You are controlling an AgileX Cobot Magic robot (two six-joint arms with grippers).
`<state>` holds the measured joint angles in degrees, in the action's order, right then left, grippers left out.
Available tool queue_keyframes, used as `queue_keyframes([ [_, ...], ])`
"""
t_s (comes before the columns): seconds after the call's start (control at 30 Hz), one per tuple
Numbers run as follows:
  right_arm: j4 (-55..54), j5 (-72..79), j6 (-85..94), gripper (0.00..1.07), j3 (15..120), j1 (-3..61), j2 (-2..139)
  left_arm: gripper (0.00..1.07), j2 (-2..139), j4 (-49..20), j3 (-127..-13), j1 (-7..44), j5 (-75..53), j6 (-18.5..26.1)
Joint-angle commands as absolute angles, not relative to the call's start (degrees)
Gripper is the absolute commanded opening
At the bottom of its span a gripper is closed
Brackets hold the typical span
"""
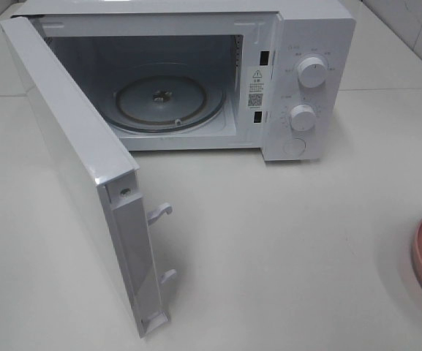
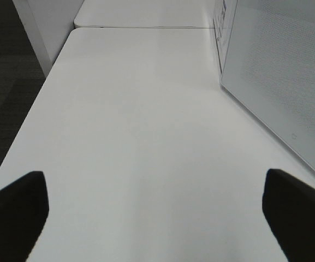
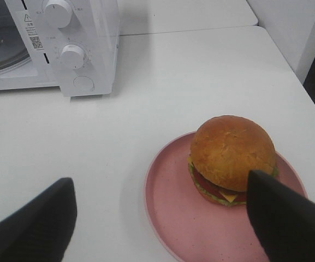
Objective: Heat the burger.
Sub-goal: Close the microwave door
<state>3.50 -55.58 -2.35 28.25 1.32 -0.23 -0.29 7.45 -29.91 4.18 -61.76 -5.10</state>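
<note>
While the microwave [image 1: 196, 80] stands on the worktop [image 1: 284, 248] w/ door [image 1: 72, 161] swung fully open, cavity shows only the glass turntable [image 1: 163, 102]; nothing loaded yet.

Item 1, burger [image 3: 232, 158]: sits upright on pink plate [image 3: 173, 207], off-centre toward the plate's back rim. Plate lies well apart from the microwave, on its dial side, toward the front; only a sliver of rim shows in exterior view. Burger is round, no long axis to speak of, so approach angle is free.

Item 2, right tool [image 3: 162, 218]: released, fingers spread wide, grasping nothing. Hovers near the plate; burger lies just ahead, closer to one finger than centred.

Item 3, left tool [image 2: 157, 213]: released, fully spread, empty; beside the door's outer face, door between it and the burger.

Judgement: right arm is far nearer; needs a small sideways shift to centre on burger before closing.
</note>
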Motion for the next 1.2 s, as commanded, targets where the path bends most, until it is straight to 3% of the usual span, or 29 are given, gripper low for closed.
queue_keyframes([
  [0.03, 3.3, -55.1, -1.9, 0.76, 28.1, 1.0, -2.0, 1.0, -1.1, 7.3, -29.7, 4.1, -61.0, -5.3],
  [0.6, 3.3, -55.1, -1.9, 0.76, 28.1, 1.0, -2.0, 0.99, -1.1, 8.1, -29.9, 4.1, -60.4, -5.3],
  [0.67, 3.3, -55.1, -1.9, 0.76, 28.1, 1.0, -2.0, 0.87, -1.1, 8.1, -31.3, 4.1, -57.8, -5.3],
  [0.7, 3.3, -55.1, -1.9, 0.76, 28.1, 1.0, -2.0, 0.87, -1.1, 8.1, -31.3, 4.1, -57.8, -5.3],
  [0.73, 3.3, -55.1, -1.9, 0.76, 28.1, 1.0, -2.0, 0.71, -1.1, 8.1, -31.8, 4.1, -55.2, -5.3],
  [0.77, 3.3, -55.1, -1.9, 0.76, 28.1, 1.0, -2.0, 0.71, -1.1, 8.1, -31.8, 4.1, -55.2, -5.3],
  [0.8, 3.3, -55.1, -1.9, 0.76, 28.1, 1.0, -2.0, 0.6, -1.1, 8.1, -31.8, 4.1, -53.7, -5.3],
  [0.83, 3.3, -55.1, -1.9, 0.76, 28.1, 1.0, -2.0, 0.38, -1.1, 8.1, -31.8, 4.1, -51.3, -5.3],
  [0.87, 3.3, -55.1, -1.9, 0.76, 28.1, 1.0, -2.0, 0.38, -1.1, 8.1, -31.8, 4.1, -51.3, -5.3],
  [0.9, 3.3, -55.1, -1.9, 0.76, 28.1, 1.0, -2.0, 0.15, -0.9, 8.9, -31.2, 4.1, -48.1, -5.3],
  [0.93, 3.3, -55.1, -1.9, 0.76, 28.1, 1.0, -2.0, 0.04, -0.5, 9.5, -30.4, 4.1, -46.0, -5.3],
  [1.2, 3.3, -55.1, -1.9, 0.76, 28.1, 1.0, -2.0, 0.0, 6.5, 9.8, -23.0, 4.1, -26.2, -5.2],
])
